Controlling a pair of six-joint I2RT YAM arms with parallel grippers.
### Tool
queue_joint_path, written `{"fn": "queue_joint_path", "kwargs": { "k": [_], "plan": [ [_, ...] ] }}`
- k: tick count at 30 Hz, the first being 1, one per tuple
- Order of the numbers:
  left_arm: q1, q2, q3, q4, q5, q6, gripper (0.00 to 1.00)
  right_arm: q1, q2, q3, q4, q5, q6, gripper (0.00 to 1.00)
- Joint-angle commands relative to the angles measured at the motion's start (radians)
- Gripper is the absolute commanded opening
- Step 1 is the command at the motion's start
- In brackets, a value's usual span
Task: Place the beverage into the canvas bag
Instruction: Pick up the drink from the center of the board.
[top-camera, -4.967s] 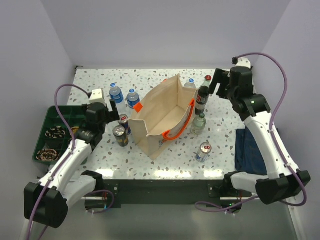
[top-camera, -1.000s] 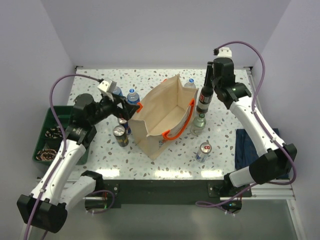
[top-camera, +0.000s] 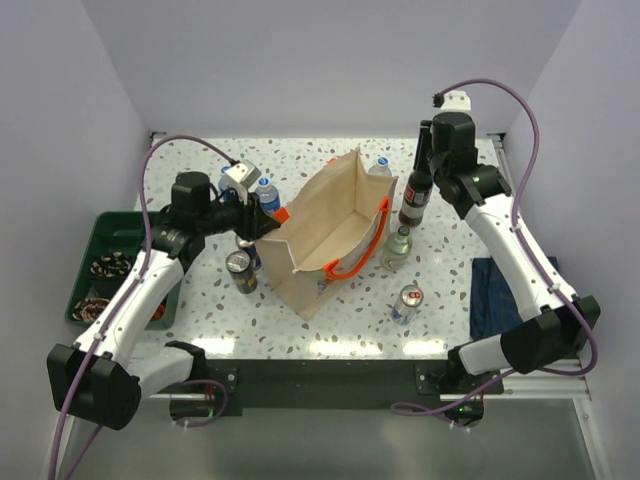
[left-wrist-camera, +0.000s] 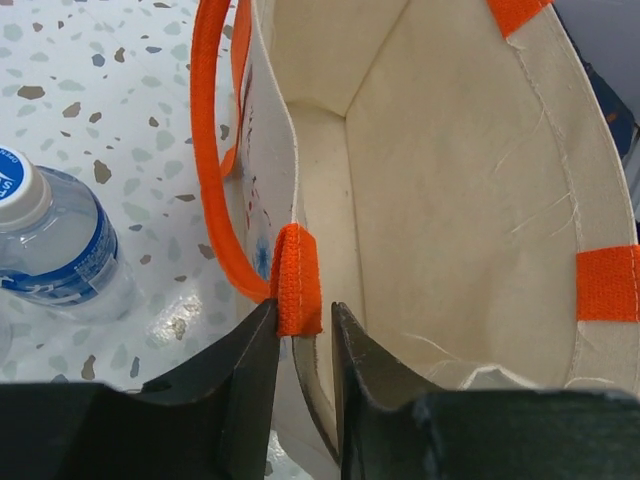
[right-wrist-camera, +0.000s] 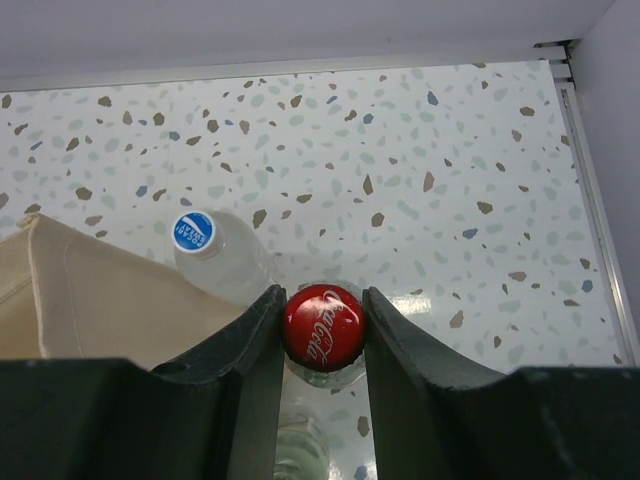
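— Has the left gripper swung in to the canvas bag?
— Yes, its fingers now pinch the rim at the orange tab.
— And the Coca-Cola bottle?
— Upright just beside the bag's right side, outside it. The right gripper is clamped on its red-capped neck.

1. A green tray with several compartments sits at the left edge of the bench.
2. Two coiled, brown-and-white bundles lie in separate tray compartments, one farther back, one nearer; what they are cannot be told.
3. A dark blue cloth lies flat at the bench's right edge.
4. The bench top is white with dark speckles.
5. Plain pale walls enclose it.
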Motion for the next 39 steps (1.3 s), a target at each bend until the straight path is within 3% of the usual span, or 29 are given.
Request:
{"fn": "queue_joint_path", "kwargs": {
  "k": [1,5,7,39],
  "plan": [
    [-0.016,0.01,0.057,0.0,0.013,0.022,0.26,0.0,-0.089,0.134,0.2,0.043,-0.016,0.0],
    [-0.022,0.008,0.071,-0.009,-0.01,0.022,0.05,0.0,-0.089,0.151,0.209,0.047,-0.026,0.0],
    [-0.026,0.008,0.077,-0.013,-0.019,0.024,0.0,0.002,-0.091,0.156,0.217,0.047,-0.028,0.0],
    [-0.048,0.002,0.072,0.009,-0.094,0.02,0.0,0.002,-0.152,0.294,0.396,-0.059,-0.022,0.0]
  ]
}}
